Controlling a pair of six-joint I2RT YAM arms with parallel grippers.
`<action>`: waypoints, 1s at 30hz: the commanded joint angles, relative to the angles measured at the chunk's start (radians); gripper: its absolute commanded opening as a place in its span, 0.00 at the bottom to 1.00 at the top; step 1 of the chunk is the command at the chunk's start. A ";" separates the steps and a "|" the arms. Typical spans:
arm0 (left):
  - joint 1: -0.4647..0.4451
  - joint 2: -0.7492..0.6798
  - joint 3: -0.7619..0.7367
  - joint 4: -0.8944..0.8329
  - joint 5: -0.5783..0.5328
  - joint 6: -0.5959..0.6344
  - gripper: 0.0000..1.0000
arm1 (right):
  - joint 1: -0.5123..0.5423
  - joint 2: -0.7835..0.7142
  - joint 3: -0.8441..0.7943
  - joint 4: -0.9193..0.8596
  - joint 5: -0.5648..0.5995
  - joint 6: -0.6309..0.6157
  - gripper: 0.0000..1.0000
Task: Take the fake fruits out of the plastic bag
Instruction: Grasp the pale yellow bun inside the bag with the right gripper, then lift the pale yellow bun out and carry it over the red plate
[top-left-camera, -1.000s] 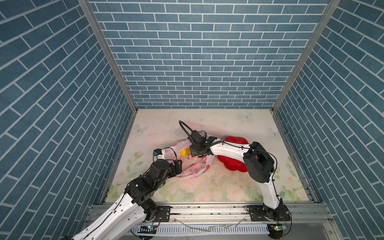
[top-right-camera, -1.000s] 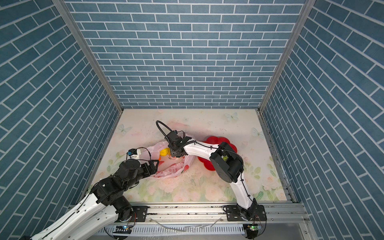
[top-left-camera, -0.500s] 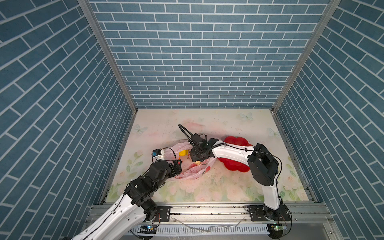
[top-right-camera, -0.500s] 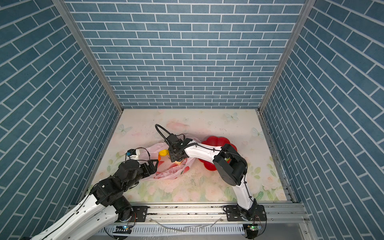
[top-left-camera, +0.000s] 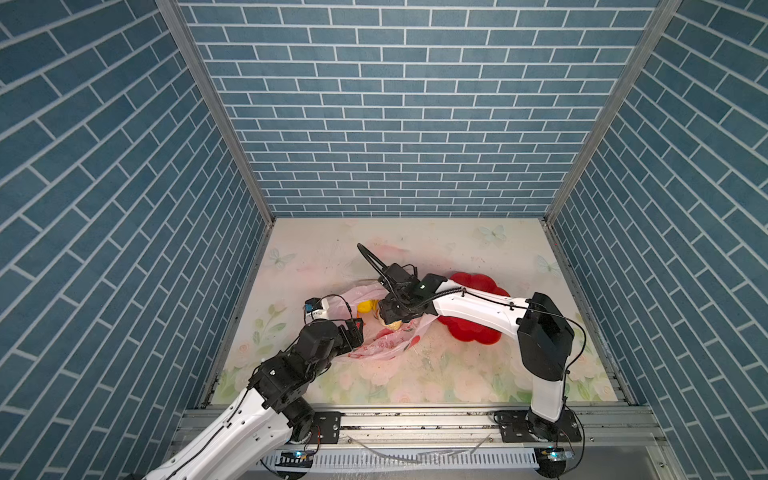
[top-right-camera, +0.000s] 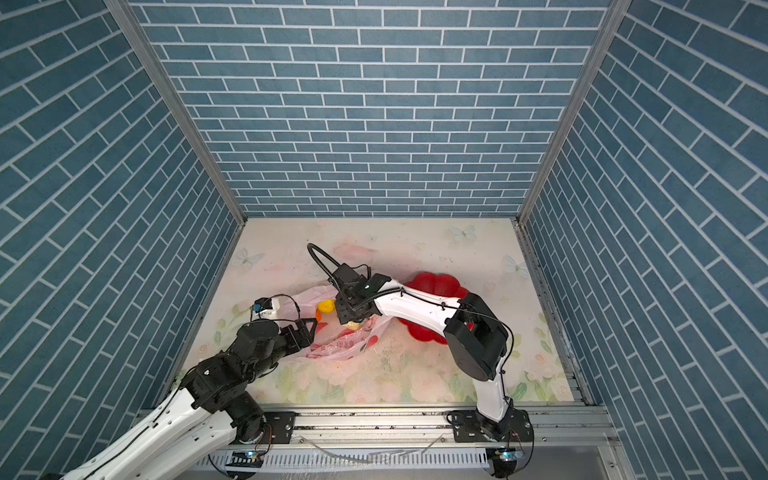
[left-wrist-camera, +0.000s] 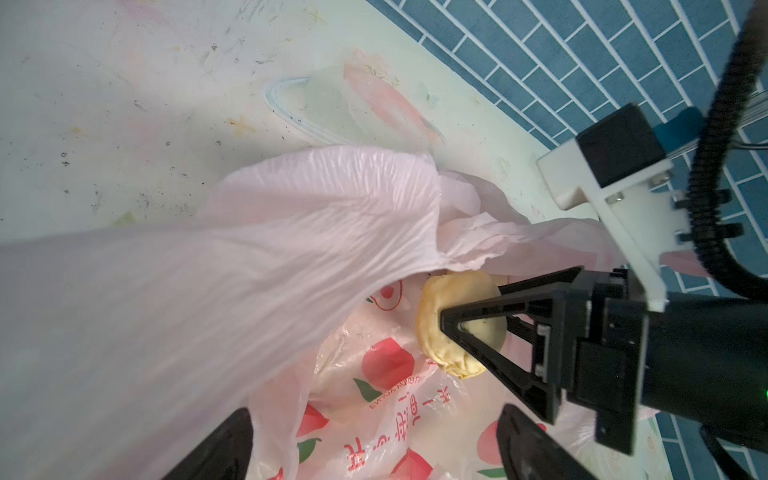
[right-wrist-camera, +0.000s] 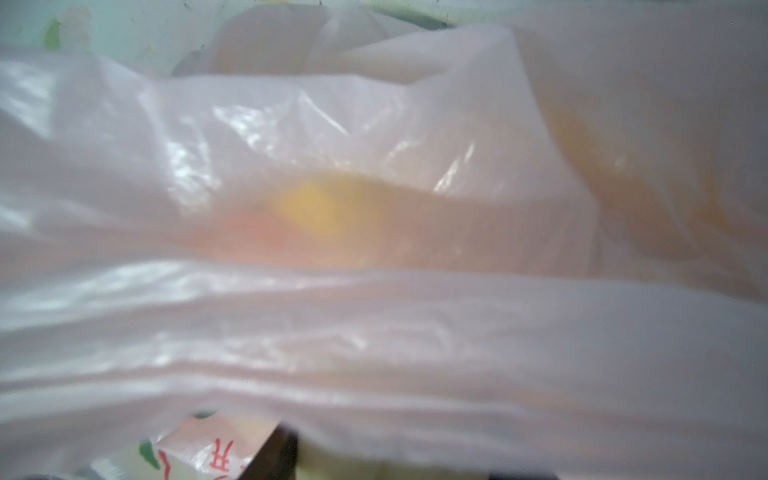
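The pink plastic bag (top-left-camera: 386, 345) (top-right-camera: 336, 347) lies crumpled on the floral table, printed with red fruit pictures. My right gripper (top-left-camera: 392, 320) (top-right-camera: 351, 322) reaches into its mouth and is shut on a cream fake fruit (left-wrist-camera: 457, 328), which peeks out under it (top-left-camera: 395, 325). A yellow fruit (top-left-camera: 365, 306) (top-right-camera: 326, 306) lies in the bag beside it, blurred through the film (right-wrist-camera: 316, 208). My left gripper (left-wrist-camera: 374, 457) (top-left-camera: 359, 328) stands open at the bag's near-left edge, with a fold of bag film (left-wrist-camera: 208, 270) stretched up beside one finger.
A red flower-shaped dish (top-left-camera: 478, 282) (top-right-camera: 436, 284) sits to the right of the bag, partly under my right arm. Blue brick walls close in three sides. A metal rail (top-left-camera: 415, 419) runs along the front edge.
My right gripper has moved a little toward the front and up. The left arm has stayed put.
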 joint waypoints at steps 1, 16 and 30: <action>0.005 0.005 -0.003 0.016 0.001 -0.005 0.93 | 0.005 -0.063 0.018 -0.042 0.017 -0.015 0.50; 0.005 0.007 -0.006 0.026 0.004 -0.002 0.93 | -0.009 -0.217 0.163 -0.206 0.122 -0.098 0.49; 0.005 0.059 0.012 0.050 0.016 0.010 0.93 | -0.224 -0.514 0.128 -0.337 0.285 -0.153 0.48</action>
